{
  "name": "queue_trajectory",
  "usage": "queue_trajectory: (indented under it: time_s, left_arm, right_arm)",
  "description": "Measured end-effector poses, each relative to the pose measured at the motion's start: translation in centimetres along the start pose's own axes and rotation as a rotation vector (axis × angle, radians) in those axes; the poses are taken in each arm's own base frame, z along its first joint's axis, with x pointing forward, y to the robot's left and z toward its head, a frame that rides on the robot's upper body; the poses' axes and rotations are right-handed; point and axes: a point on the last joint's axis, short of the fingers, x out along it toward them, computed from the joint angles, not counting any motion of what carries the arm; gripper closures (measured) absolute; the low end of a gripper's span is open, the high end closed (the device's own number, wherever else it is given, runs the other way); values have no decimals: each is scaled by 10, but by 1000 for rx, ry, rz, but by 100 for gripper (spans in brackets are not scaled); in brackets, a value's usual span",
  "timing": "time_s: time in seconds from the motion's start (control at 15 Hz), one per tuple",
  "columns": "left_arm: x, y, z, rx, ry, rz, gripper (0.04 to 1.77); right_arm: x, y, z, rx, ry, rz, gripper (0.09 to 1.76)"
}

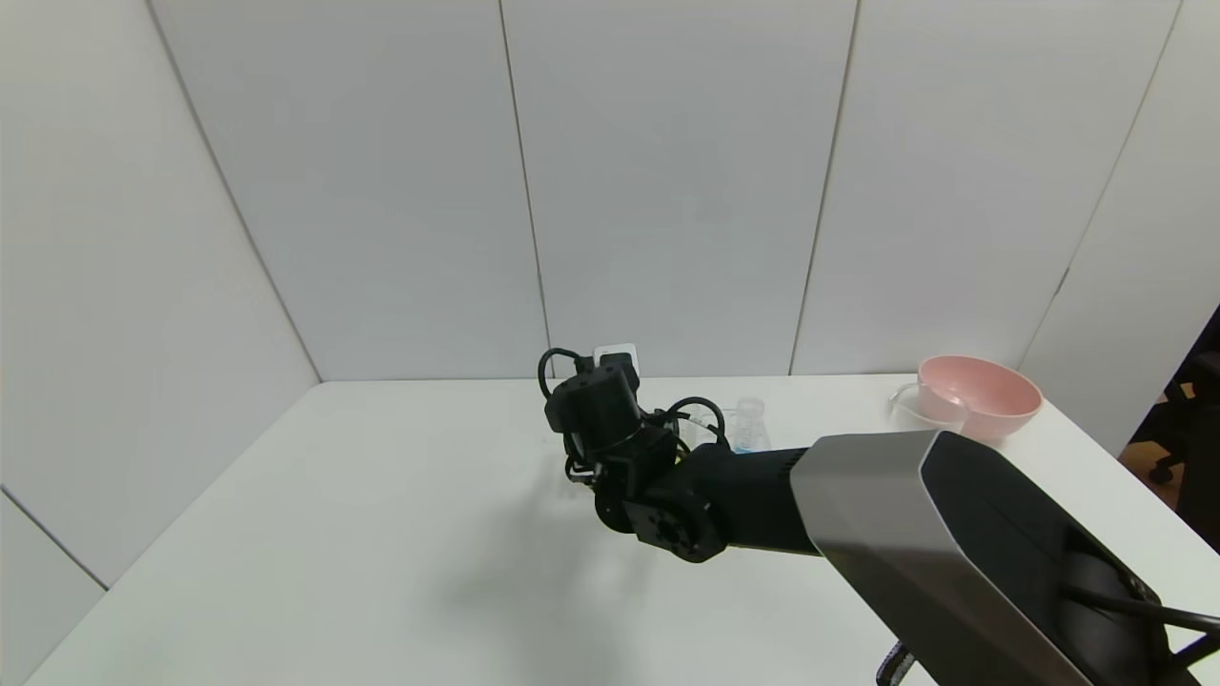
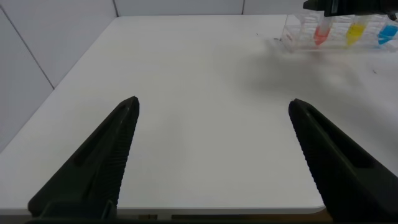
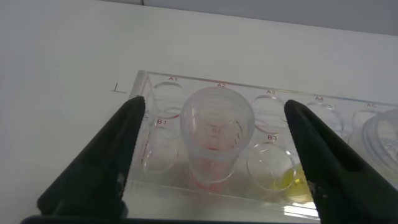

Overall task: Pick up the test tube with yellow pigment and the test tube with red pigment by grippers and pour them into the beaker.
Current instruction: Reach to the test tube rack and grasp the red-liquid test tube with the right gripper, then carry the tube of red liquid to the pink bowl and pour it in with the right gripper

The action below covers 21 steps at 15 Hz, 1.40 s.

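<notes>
White table (image 1: 381,534) holds a clear rack (image 3: 155,84); the right gripper (image 3: 214,155) straddles the red tube (image 3: 214,134), jaws spread, nothing grasped. Next it likely must close squarely on it.

Left gripper (image 2: 214,124) hangs idle, spread.

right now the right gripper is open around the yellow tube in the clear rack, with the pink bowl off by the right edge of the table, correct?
Not quite: the tube between the open fingers of the right gripper is the red tube, as the right wrist view shows. The yellow tube stands beside it in the clear rack. The pink bowl is indeed by the table's right edge.
</notes>
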Motion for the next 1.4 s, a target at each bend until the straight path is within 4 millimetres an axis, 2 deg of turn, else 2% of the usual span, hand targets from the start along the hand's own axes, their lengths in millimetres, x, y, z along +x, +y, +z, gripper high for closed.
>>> queue_trajectory:
  time_s: [0.2, 0.4, 0.47, 1.4]
  left_arm:
    - [0, 0, 0, 0, 0, -1, 9]
    - [0, 0, 0, 0, 0, 0, 9]
    - [0, 0, 0, 0, 0, 0, 9]
    - [0, 0, 0, 0, 0, 0, 9]
  right_arm:
    - [-2, 0, 1, 1, -1, -1, 77]
    - [-7, 1, 2, -1, -2, -4, 108]
    - [-8, 1, 2, -1, -1, -4, 135]
    - [-9, -2, 1, -1, 7, -8, 134]
